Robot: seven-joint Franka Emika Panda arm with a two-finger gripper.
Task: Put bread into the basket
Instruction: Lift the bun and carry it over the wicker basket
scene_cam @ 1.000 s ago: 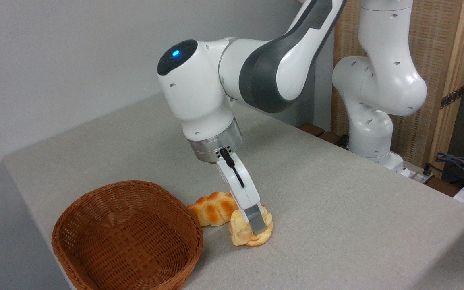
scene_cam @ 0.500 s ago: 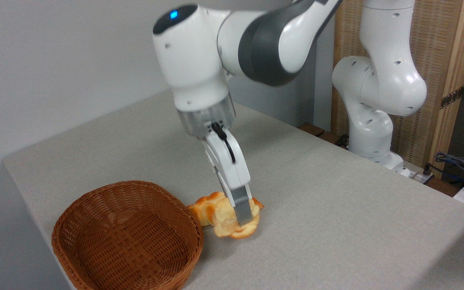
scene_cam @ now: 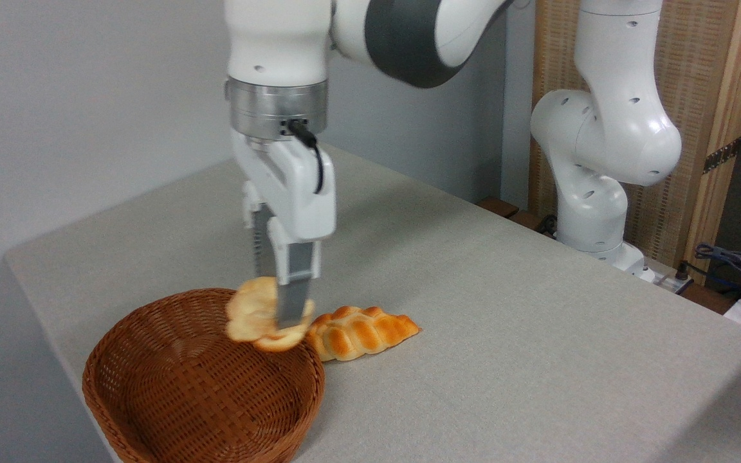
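Lifted off the surface [scene_cam: 505, 308], the bread [scene_cam: 251, 316] now hangs clamped in the end effector [scene_cam: 278, 313] over the basket's [scene_cam: 152, 379] far rim.

- A small, pale yellow puffy round bun [scene_cam: 256, 316] is held off the table, pinched between the fingers of the white two-finger gripper [scene_cam: 278, 314].
- The bun is seen over the far rim of the shallow brown woven wicker basket [scene_cam: 171, 411].
- A longer orange-brown braided loaf [scene_cam: 361, 330] lies on the grey table [scene_cam: 505, 308], just beside the basket's right rim.
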